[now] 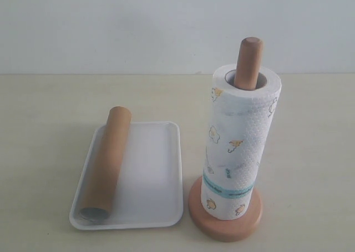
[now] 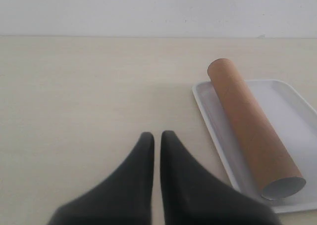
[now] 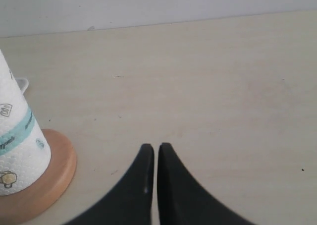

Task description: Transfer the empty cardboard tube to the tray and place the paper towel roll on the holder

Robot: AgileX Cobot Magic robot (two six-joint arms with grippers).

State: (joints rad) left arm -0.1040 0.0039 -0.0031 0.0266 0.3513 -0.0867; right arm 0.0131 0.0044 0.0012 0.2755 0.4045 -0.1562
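The brown cardboard tube [image 1: 108, 160] [image 2: 252, 126] lies lengthwise along the left side of the white tray [image 1: 152, 177] [image 2: 292, 111]. The white paper towel roll [image 1: 238, 141] [image 3: 15, 131] stands upright on the wooden holder [image 1: 224, 217] [image 3: 54, 173], whose dowel top [image 1: 249, 60] sticks out above the core. Neither gripper appears in the exterior view. My left gripper [image 2: 157, 136] is shut and empty over bare table beside the tray. My right gripper [image 3: 156, 147] is shut and empty over bare table, apart from the holder's base.
A pale wooden tabletop [image 1: 310, 152] runs back to a plain white wall [image 1: 166, 24]. Tray and holder stand side by side near the front, almost touching.
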